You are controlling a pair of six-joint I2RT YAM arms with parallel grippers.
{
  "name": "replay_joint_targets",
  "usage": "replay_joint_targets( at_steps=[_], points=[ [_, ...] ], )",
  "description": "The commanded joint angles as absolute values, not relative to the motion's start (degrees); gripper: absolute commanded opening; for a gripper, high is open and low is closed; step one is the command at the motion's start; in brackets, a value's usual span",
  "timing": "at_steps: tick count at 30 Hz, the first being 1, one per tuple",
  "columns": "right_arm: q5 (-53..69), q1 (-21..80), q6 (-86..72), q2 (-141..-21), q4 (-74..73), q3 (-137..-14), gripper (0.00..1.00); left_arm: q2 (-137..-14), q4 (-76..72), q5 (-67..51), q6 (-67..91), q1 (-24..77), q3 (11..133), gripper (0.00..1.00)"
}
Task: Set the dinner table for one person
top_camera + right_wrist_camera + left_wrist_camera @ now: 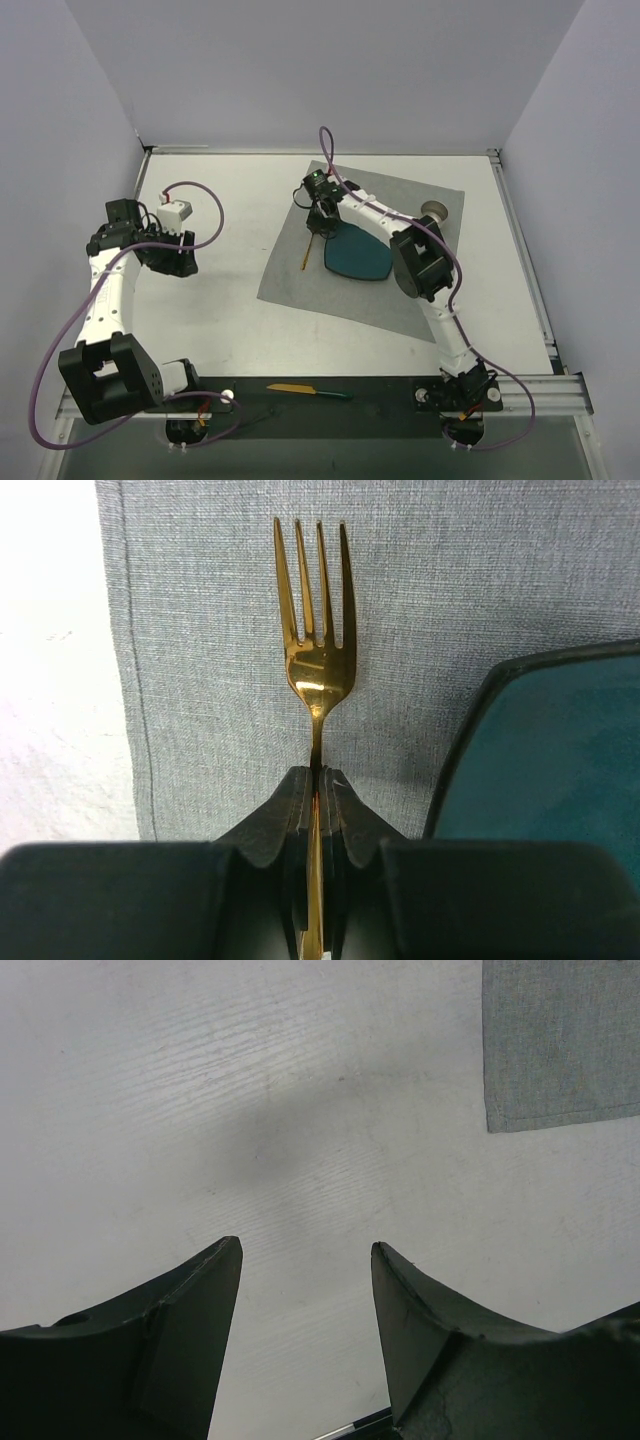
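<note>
The right tool (316, 780) is clamped on the handle of the gold fork (318, 670). The fork's long axis runs straight out from the jaws, tines leading, over the grey placemat (200, 680) just left of the teal plate (540, 760). The right arm stretches far across the table (220, 300), wrist bent down. The left tool (306, 1250) hangs wide apart over bare table, well away.

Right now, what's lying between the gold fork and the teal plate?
Nothing: only a strip of bare grey placemat separates the gold fork, clamped in the right gripper, from the teal plate. The right wrist view shows it.
</note>
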State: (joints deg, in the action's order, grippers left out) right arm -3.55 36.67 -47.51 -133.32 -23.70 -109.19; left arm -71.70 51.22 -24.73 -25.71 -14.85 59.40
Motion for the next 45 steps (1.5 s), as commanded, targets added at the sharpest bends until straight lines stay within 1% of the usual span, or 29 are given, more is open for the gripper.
replay_joint_targets(
  at_steps=[1, 5, 6, 8, 9, 11, 16, 17, 21, 23, 24, 25, 27, 28, 31, 32, 33, 35, 36, 40, 45],
  points=[
    [-3.34, 36.30, -47.64, -134.74, -26.28, -111.01, 0.00, -71.37, 50.36, -25.93, -25.84, -15.29, 60.73, 0.65],
    [-3.60, 36.30, -47.29, -134.83, -26.46, -110.57, 0.00, -71.37, 50.54, -25.75, -25.93, -15.29, 60.73, 0.65],
    [-3.52, 36.21, -47.20, -134.65, -26.54, -110.48, 0.08, -71.28, 50.54, -25.75, -25.93, -15.29, 60.73, 0.65],
    [-2.99, 36.21, -47.11, -134.47, -26.54, -110.39, 0.18, -71.37, 50.54, -25.93, -25.93, -15.29, 60.65, 0.65],
    [-2.64, 36.12, -47.20, -134.30, -26.46, -110.04, 0.25, -71.37, 50.54, -26.01, -25.93, -15.29, 60.64, 0.65],
    [-2.37, 36.30, -47.11, -133.07, -26.46, -109.69, 0.31, -71.37, 50.54, -26.02, -25.93, -15.38, 60.64, 0.65],
    [-4.82, 37.44, -43.96, -127.11, -26.46, -109.25, 0.38, -71.45, 50.62, -26.19, -25.93, -15.64, 60.91, 0.65],
    [-5.44, 37.79, -42.99, -125.96, -26.28, -109.60, 0.41, -71.37, 50.71, -26.28, -25.93, -15.64, 60.91, 0.65],
    [-7.29, 41.82, -32.90, -119.20, -25.23, -110.39, 0.46, -71.10, 50.89, -26.37, -26.10, -15.73, 61.08, 0.65],
    [-6.60, 45.94, -23.68, -113.40, -24.70, -107.33, 0.48, -70.84, 51.24, -26.28, -26.28, -15.73, 61.17, 0.65],
    [-5.20, 47.36, -20.51, -111.38, -24.26, -105.23, 0.49, -70.75, 51.41, -26.28, -26.54, -15.82, 61.08, 0.65],
    [-3.71, 48.77, -14.56, -106.92, -24.17, -100.77, 0.50, -70.66, 51.59, -26.19, -26.54, -15.82, 61.08, 0.65],
    [1.74, 53.60, -10.31, -102.42, -24.00, -94.08, 0.50, -70.40, 51.59, -26.28, -26.81, -16.00, 60.91, 0.65],
    [3.15, 55.61, -7.85, -97.96, -24.08, -86.91, 0.50, -70.14, 51.77, -26.63, -26.72, -16.00, 60.91, 0.65],
    [5.71, 62.39, -6.94, -90.21, -24.08, -76.59, 0.50, -69.17, 52.29, -27.16, -26.72, -16.08, 61.08, 0.65],
    [6.58, 63.97, -8.25, -88.44, -24.08, -71.25, 0.50, -68.82, 52.38, -27.68, -26.81, -16.26, 61.17, 0.65],
    [6.94, 67.38, -9.22, -85.89, -24.00, -68.58, 0.50, -68.47, 52.56, -27.86, -26.98, -16.17, 61.17, 0.65],
    [6.16, 71.26, -11.15, -84.38, -24.60, -63.92, 0.49, -67.24, 52.91, -28.21, -27.07, -16.17, 60.82, 0.65],
    [4.24, 74.67, -12.21, -83.59, -24.78, -63.11, 0.49, -66.71, 53.00, -28.21, -27.42, -16.17, 60.56, 0.65],
    [4.22, 81.45, -14.94, -84.81, -24.08, -61.00, 0.47, -63.82, 53.52, -27.86, -27.86, -16.17, 59.86, 0.66],
    [4.92, 83.58, -17.40, -89.38, -23.91, -58.63, 0.45, -62.49, 54.58, -27.34, -27.95, -16.17, 59.85, 0.66]
  ],
)
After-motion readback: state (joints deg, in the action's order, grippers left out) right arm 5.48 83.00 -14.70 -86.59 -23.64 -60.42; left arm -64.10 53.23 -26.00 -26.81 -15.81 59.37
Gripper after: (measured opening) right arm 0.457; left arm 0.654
